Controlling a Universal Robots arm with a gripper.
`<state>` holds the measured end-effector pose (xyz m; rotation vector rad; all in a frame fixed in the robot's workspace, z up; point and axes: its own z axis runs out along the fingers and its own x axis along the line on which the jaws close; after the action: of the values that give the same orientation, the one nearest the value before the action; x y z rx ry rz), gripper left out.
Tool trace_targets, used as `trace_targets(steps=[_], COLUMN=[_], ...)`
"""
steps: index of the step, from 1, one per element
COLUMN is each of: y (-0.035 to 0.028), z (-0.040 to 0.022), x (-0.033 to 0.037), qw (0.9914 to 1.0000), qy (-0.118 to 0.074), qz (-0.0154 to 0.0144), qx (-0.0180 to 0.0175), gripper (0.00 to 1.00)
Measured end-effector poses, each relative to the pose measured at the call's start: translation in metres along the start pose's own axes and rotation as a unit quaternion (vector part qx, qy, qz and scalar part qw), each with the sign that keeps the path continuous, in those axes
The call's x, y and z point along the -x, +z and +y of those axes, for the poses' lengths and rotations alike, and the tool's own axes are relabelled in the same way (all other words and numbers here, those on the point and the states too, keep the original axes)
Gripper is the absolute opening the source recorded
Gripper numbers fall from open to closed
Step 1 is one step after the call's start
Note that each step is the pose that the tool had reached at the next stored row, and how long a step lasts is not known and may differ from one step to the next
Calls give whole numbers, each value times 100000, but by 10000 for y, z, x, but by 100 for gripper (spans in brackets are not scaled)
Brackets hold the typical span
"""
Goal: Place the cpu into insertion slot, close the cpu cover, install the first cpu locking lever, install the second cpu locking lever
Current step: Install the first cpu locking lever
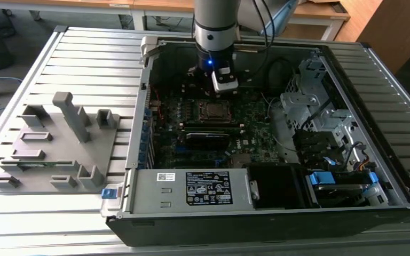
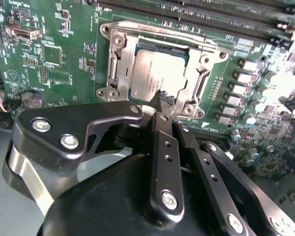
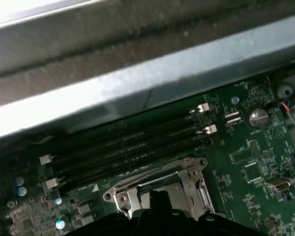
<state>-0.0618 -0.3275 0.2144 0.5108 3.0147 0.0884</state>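
Now, black fingers pressed together (empty), over dull metallic cpu, silver cpu cover.

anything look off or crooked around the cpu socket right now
Nothing stands out. In the second wrist view the cpu lies flat and square in the insertion slot, the cpu cover is down over it, and the gripper sits at its edge, jaws together.

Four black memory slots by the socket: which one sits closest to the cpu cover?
The memory slot bordering the cpu cover in the first wrist view; the other three lie beyond it, toward the case wall.
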Motion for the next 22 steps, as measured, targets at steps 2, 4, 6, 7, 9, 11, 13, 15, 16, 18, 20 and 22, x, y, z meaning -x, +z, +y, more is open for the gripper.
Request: trace_targets(steps=[2,4,6,7,9,11,13,15,16,18,20,22], y=[4,14,24,28,32,33,32,31,31,32,35,37], z=[0,5,10,12,13,7,-9,-25,-33,-42,-44,-46], x=[11,26,43,50,58,61,66,72,75,78,78,78], qw=[99999,99996,99987,99982,99969,99958,99949,99939,99933,99916,99871,99814], qy=[-402,-941,-1597,-1915,-2465,-2888,-3195,-3481,-3647,-4096,-5062,-6090], qz=[14,44,91,114,150,164,157,147,142,137,174,228], qx=[-32,-14,28,51,75,49,-16,-82,-129,-200,-197,-189], gripper=[11,11,11,11,11,11,11,11,11,11,11,11])
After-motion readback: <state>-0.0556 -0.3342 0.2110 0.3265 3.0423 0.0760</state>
